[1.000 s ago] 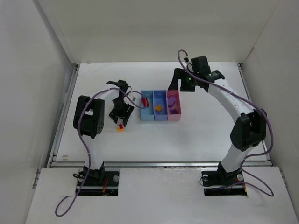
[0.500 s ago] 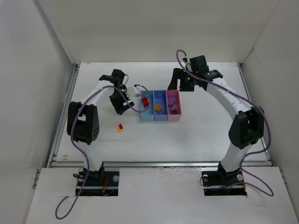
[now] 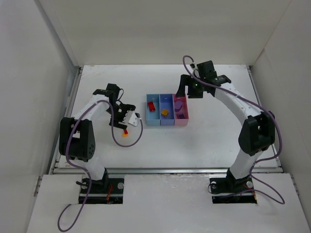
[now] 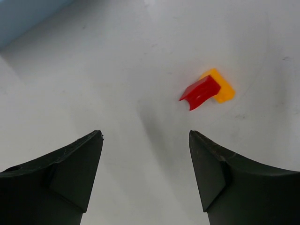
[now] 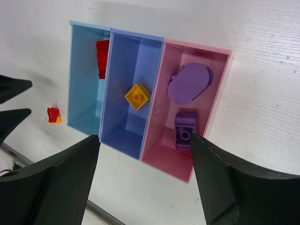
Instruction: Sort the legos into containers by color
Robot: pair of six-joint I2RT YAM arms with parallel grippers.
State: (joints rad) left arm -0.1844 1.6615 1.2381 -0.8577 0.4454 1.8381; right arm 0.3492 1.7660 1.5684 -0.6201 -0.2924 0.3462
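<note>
Overhead and right-wrist cameras both look down on the containers [image 3: 167, 121].

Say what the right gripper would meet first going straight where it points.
Likely the periwinkle bin, near its shared wall with the pink bin; the open right gripper hangs above them with nothing between. Depth is hard to judge.

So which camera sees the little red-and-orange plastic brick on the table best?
The left wrist view: the red-and-orange plastic brick is large and sharp there. Top external and right wrist show only a tiny speck.
</note>
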